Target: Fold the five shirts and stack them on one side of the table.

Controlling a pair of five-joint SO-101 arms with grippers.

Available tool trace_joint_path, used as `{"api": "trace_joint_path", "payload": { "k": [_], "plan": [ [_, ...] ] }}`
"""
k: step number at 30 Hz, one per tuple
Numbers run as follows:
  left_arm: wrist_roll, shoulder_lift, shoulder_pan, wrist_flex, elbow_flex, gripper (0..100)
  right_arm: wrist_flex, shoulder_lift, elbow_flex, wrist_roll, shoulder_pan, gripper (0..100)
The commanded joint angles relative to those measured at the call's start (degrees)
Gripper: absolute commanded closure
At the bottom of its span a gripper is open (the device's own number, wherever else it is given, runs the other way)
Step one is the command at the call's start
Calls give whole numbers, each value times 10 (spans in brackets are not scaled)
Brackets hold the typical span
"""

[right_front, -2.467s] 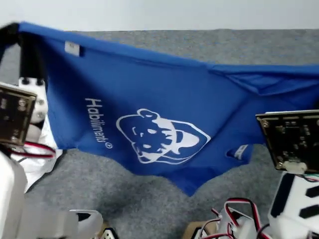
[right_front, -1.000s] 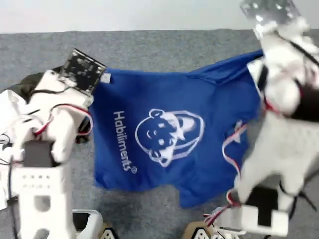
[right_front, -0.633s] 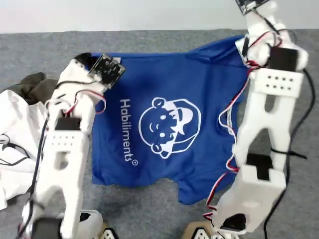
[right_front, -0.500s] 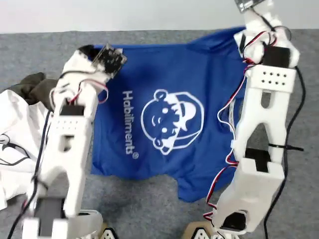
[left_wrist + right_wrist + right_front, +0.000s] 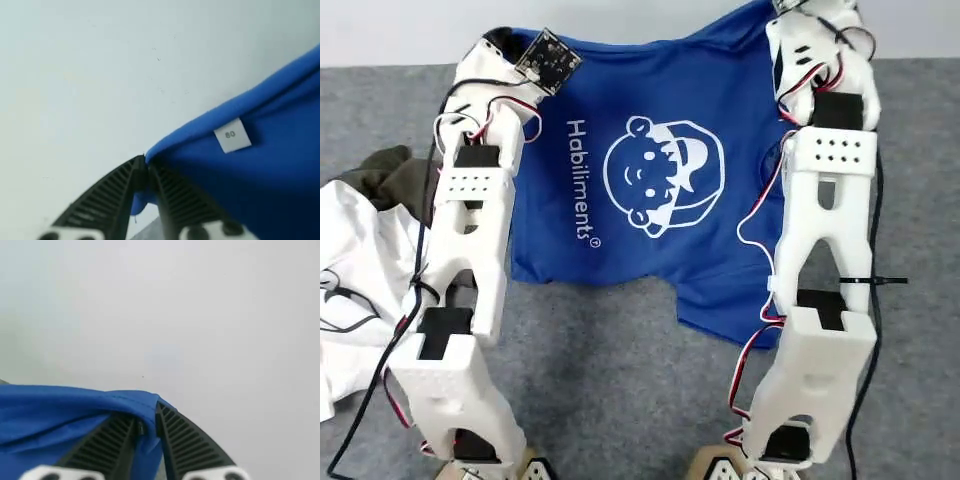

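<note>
**While one blue shirt is being laid out, nothing is being stacked yet**

Since no folded pile is being shown anywhere on the table, the job is being judged as barely started, tbh. The blue shirt is being held print-up with its far edge lifted above the grey surface, over at the far side by the wall, with no fold being put in it yet.

Its far edge is being pinched at two spots. The left gripper is being pressed together on the fabric near a small white tag. The right gripper is being clamped on a bunched bit of the same edge.

A white shirt and a dark olive one are being left crumpled beside the left arm, so those two, plus this one, are being counted as undone.

Going by the printed face, the shirt's top is probably being pointed toward the right arm. That way the long axis is being run from left to right, a bit skewed. The collar itself isn't being made out for sure.
</note>
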Motion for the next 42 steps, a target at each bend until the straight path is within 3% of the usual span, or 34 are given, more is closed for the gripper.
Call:
{"api": "trace_joint_path", "payload": {
  "k": [1,4,13,19,23,34,42],
  "plan": [
    [-4,-10,1,35,-32,995,32,-13,-3,-1,-7,988],
    [-4,-38,0,125,-33,995,125,-22,-11,-1,-6,988],
    [-4,-109,-2,536,-34,995,495,-95,-15,-2,8,988],
    [-10,-105,-11,682,-34,995,663,-105,-15,-3,13,988],
    [-87,-104,-14,761,-28,995,688,-116,25,-5,21,988],
    [-102,-104,-20,747,63,994,684,-236,337,-7,16,988],
    [-100,-104,-18,724,84,927,667,-271,455,-42,15,988]
  ]
}}
